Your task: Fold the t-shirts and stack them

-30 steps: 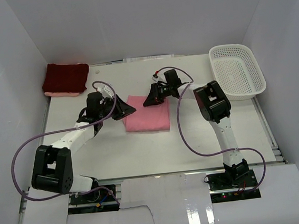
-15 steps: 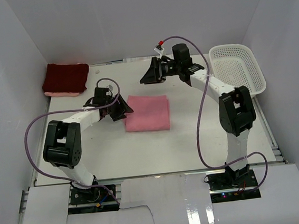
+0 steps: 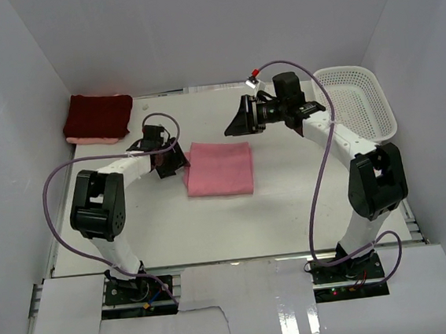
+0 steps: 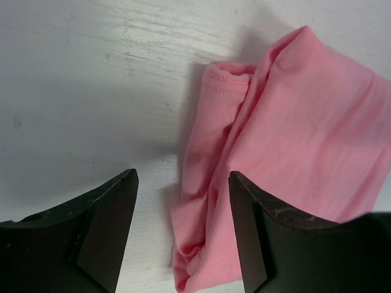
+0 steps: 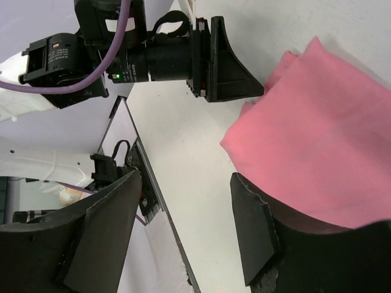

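Note:
A salmon pink t-shirt [image 3: 219, 169] lies folded as a rectangle in the middle of the table; its rumpled left edge [image 4: 208, 201] shows in the left wrist view. My left gripper [image 3: 177, 162] sits low at that edge, open, and grips nothing [image 4: 182, 235]. My right gripper [image 3: 232, 124] hangs open above the shirt's far right corner, apart from the cloth [image 5: 324, 152], with bare table between its fingers [image 5: 186, 229]. A dark maroon t-shirt [image 3: 98, 115] rests folded at the back left corner on another pink piece of cloth [image 3: 94, 139].
A white mesh basket [image 3: 355, 105] stands at the back right. White walls close in the table [image 3: 290, 208] on the left, back and right. The left arm's purple cable [image 3: 52, 195] loops out to the left.
Both grippers have opened and let go of the pink shirt. The right gripper rose and drew back toward the far side. The left arm swung its elbow back, its gripper staying at the shirt's left edge.

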